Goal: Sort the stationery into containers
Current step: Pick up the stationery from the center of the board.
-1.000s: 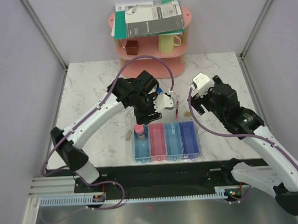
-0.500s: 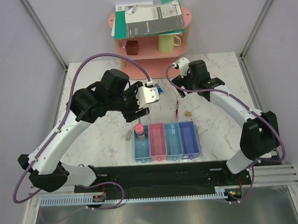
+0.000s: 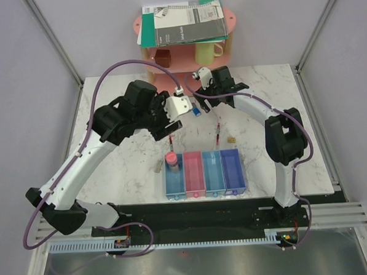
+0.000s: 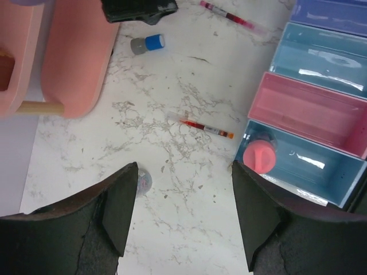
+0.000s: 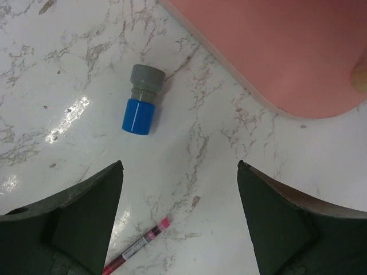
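Note:
The four joined trays stand at the front: blue (image 3: 174, 178), pink (image 3: 193, 173), light blue (image 3: 213, 171) and violet-blue (image 3: 232, 170). A pink cylinder (image 3: 171, 158) stands in the far end of the blue tray (image 4: 309, 172). My left gripper (image 3: 169, 129) is open and empty over bare table (image 4: 184, 167). One red pen (image 4: 206, 128) lies ahead of it. A greyish disc (image 4: 143, 182) lies by its left finger. My right gripper (image 3: 199, 100) is open and empty (image 5: 180, 166). It hovers by the blue-capped tube (image 5: 140, 109). The second red pen (image 3: 217, 134) also shows in the right wrist view (image 5: 137, 246).
A pink shelf rack (image 3: 185, 57) at the back holds notebooks (image 3: 180, 20), a yellow mug (image 3: 207, 52) and a brown cube (image 3: 162, 57). Its base (image 5: 275, 51) is close beyond the right gripper. A tan block (image 3: 231, 138) and a grey block (image 3: 160, 167) lie near the trays.
My right arm has swung left and towards the rack, ending over the blue-capped tube. My left gripper has drawn back to the left, away from the pen by the trays.

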`<state>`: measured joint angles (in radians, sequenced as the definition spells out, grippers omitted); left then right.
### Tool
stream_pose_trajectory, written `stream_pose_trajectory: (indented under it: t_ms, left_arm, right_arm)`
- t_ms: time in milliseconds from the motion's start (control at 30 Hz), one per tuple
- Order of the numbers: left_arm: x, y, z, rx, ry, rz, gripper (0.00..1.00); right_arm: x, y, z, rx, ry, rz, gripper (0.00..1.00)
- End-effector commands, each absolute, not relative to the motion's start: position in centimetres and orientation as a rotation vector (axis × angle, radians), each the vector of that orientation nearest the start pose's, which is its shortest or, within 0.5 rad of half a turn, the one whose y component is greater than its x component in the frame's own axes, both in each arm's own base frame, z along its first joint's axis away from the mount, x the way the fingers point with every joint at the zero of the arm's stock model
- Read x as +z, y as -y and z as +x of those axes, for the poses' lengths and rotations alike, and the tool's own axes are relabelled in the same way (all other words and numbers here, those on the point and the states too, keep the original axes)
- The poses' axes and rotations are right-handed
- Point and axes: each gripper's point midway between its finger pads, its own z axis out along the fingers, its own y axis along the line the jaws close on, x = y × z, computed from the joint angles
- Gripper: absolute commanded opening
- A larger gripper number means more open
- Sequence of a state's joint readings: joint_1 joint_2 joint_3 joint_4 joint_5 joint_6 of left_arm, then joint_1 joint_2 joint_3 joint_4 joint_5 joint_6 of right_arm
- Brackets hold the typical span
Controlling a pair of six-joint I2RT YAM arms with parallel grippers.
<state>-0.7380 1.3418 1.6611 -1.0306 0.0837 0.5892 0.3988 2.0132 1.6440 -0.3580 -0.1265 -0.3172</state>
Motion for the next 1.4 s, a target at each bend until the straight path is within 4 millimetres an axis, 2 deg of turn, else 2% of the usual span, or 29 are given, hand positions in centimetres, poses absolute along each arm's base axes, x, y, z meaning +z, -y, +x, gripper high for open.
stream_pose_trajectory:
  t_ms: [0, 67, 100, 133, 167, 233, 267, 300, 467, 600, 867, 1133, 1367]
  left_arm:
    - [32.0, 21.6, 29.5, -0.194, -1.839, 1.259, 0.75]
    - [31.4, 21.7, 30.8, -0.250, -1.885, 1.233, 0.76]
    - [31.2, 20.8, 31.9, -0.259, -1.925, 1.178, 0.76]
    - [31.7, 21.0, 32.4, -0.295, -1.922, 1.160, 0.75]
    - [31.1, 20.4, 33.4, -0.306, -1.956, 1.134, 0.75]
    - [31.1, 20.6, 33.8, -0.347, -1.958, 1.126, 0.75]
    - [30.9, 20.6, 33.9, -0.352, -1.964, 1.128, 0.75]
    - [30.8, 20.7, 33.8, -0.357, -1.962, 1.135, 0.75]
    - [30.1, 20.4, 33.2, -0.352, -1.969, 1.166, 0.75]
    - [30.4, 20.2, 32.9, -0.345, -1.958, 1.178, 0.75]
    - [29.5, 19.9, 32.4, -0.345, -1.969, 1.196, 0.74]
    - [29.2, 19.7, 32.6, -0.341, -1.963, 1.212, 0.74]
    - [29.0, 19.6, 32.7, -0.352, -1.968, 1.213, 0.73]
  right_arm:
    - [12.8, -25.3, 50.6, 0.246, -2.043, -0.898, 0.88]
    - [12.6, -25.8, 50.4, 0.244, -2.031, -0.905, 0.88]
    - [12.4, -26.2, 50.2, 0.246, -2.019, -0.913, 0.88]
    - [12.2, -26.4, 50.1, 0.247, -2.016, -0.916, 0.88]
    - [11.8, -26.6, 50.1, 0.247, -2.018, -0.920, 0.88]
    - [11.6, -27.4, 50.3, 0.250, -2.009, -0.929, 0.88]
    - [10.8, -27.7, 50.4, 0.250, -2.020, -0.936, 0.88]
    - [11.0, -28.3, 50.7, 0.254, -2.008, -0.938, 0.88]
    - [9.2, -29.7, 52.1, 0.260, -2.013, -0.943, 0.88]
    - [8.1, -30.0, 53.6, 0.224, -2.010, -0.955, 0.86]
    - [8.0, -30.2, 56.5, 0.205, -2.000, -0.935, 0.85]
    - [7.0, -29.8, 56.7, 0.180, -2.012, -0.966, 0.81]
    - [6.2, -29.0, 55.8, 0.172, -2.030, -1.007, 0.80]
